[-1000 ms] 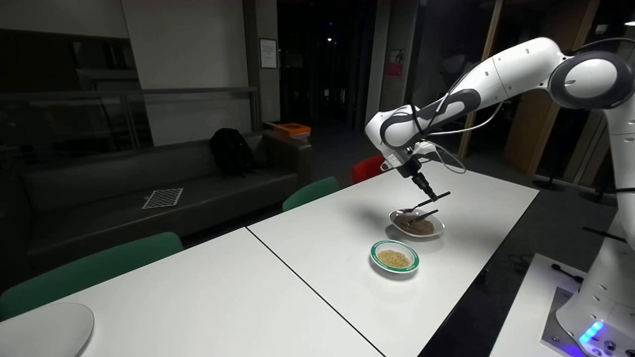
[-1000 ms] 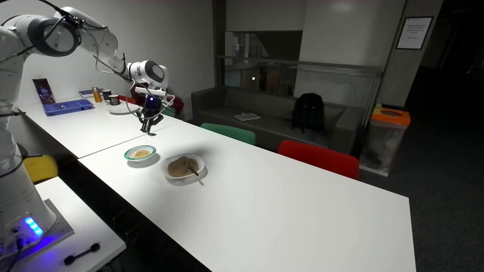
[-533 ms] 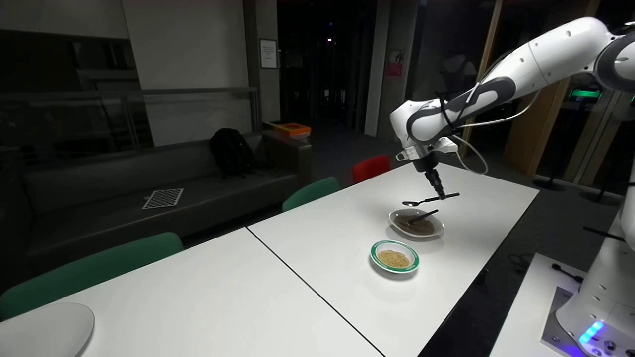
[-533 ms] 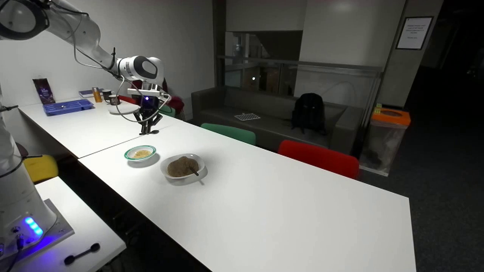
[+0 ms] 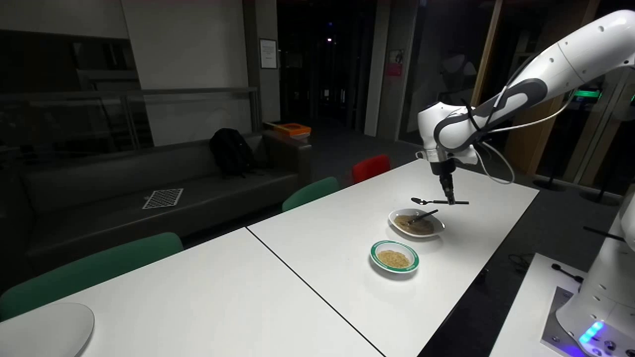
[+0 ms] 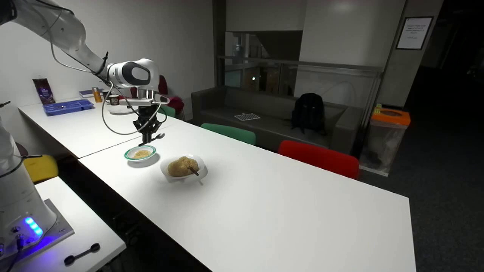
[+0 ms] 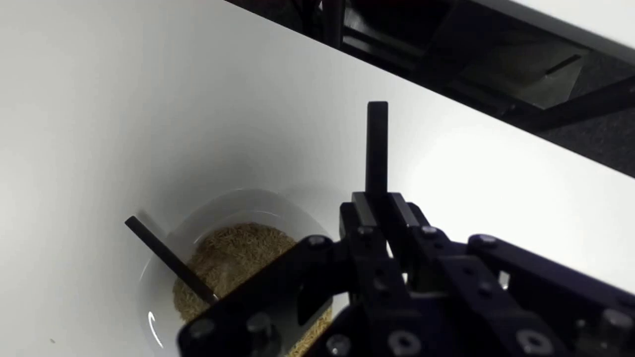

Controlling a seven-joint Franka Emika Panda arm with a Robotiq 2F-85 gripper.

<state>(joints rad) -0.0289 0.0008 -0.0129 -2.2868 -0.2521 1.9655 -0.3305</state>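
Note:
My gripper (image 5: pixel 450 200) is shut on the black handle of a spoon (image 5: pixel 429 201), held roughly level in the air. In the wrist view the handle (image 7: pixel 377 144) sticks out past the fingertips; the spoon's head is hidden there. Below and to one side lies a white bowl (image 7: pixel 265 201) heaped with brown grain (image 7: pixel 243 250). A second dark-handled utensil (image 7: pixel 166 255) leans out of that grain. Beside it stands a smaller green-rimmed bowl (image 5: pixel 378 249) with pale grain (image 5: pixel 393 259). In an exterior view the gripper (image 6: pixel 146 141) appears just above this smaller bowl's rim (image 6: pixel 127 155).
Both bowls stand on a long white table (image 6: pixel 287 211). Farther along it are a blue tray (image 6: pixel 68 107), mugs (image 6: pixel 114 99), an orange bottle (image 6: pixel 96 95) and a plate (image 5: pixel 47 327). Green (image 5: pixel 311 193) and red (image 6: pixel 319 158) chairs line one side. A black utensil (image 6: pixel 82 254) lies by the robot base.
The arm has drawn back toward its base, carrying the spoon with it. The spoon has gone from tilted head-down to about level. The brown grain looks more brightly lit now.

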